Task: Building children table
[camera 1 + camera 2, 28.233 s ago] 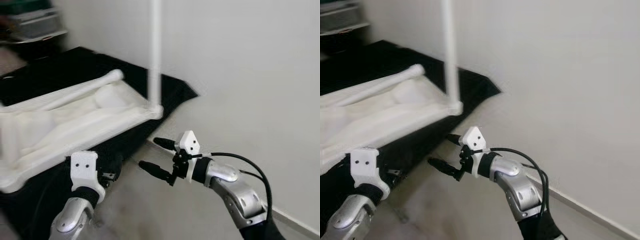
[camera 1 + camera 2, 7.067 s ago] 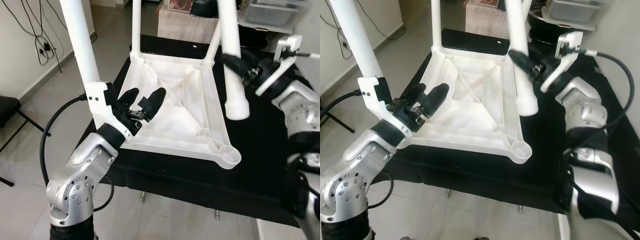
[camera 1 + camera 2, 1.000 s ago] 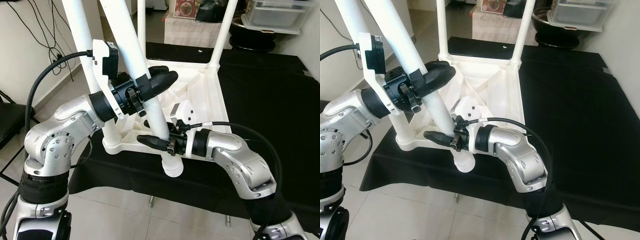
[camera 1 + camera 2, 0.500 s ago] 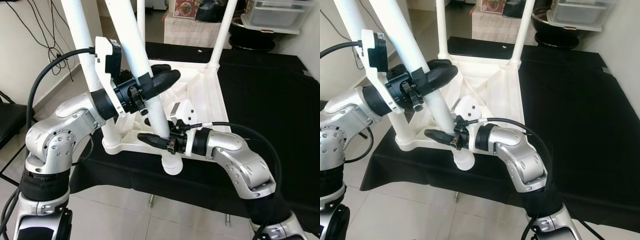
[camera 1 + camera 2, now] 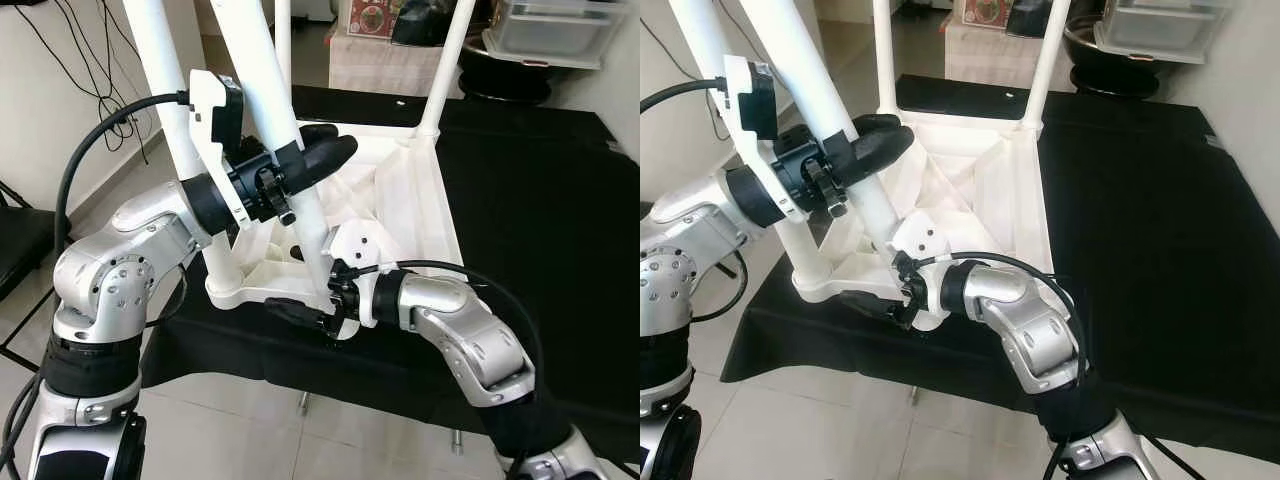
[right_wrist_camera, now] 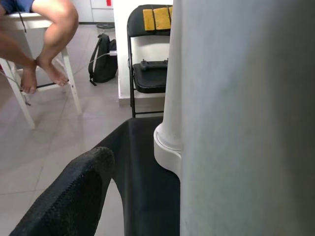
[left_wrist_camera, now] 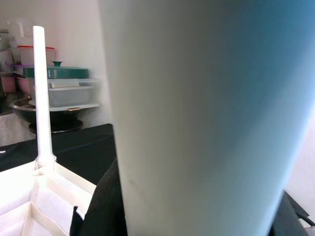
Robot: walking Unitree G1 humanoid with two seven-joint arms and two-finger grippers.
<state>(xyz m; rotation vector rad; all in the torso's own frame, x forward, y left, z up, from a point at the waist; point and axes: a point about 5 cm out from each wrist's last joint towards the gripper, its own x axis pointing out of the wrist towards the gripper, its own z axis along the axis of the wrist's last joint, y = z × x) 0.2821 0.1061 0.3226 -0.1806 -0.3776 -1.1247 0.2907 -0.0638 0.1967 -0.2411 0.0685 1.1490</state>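
Note:
The white children's table top [image 5: 405, 200] lies upside down on a black-covered table [image 5: 530, 180], with three white legs standing up from its corners. A fourth, loose white leg [image 5: 255, 80] leans tilted over the near edge. My left gripper [image 5: 310, 160] is shut on this leg at mid-height, and the leg [image 7: 197, 123] looms close in the left wrist view. My right gripper [image 5: 305, 285] is open and straddles the leg's lower end by the near rim. One of its fingers [image 6: 69, 196] stands a little apart from the leg [image 6: 246, 123].
Plastic containers [image 5: 560, 30] and a dark bowl stand at the back right. A black chair [image 5: 15, 240] and wall cables are on the left. A person's bare legs [image 6: 44, 44], a folding chair [image 6: 147, 73] and a backpack [image 6: 101, 64] are beyond the table.
My right gripper has slid down and to the left along the loose leg to its lower end. The left gripper holds the leg where it was.

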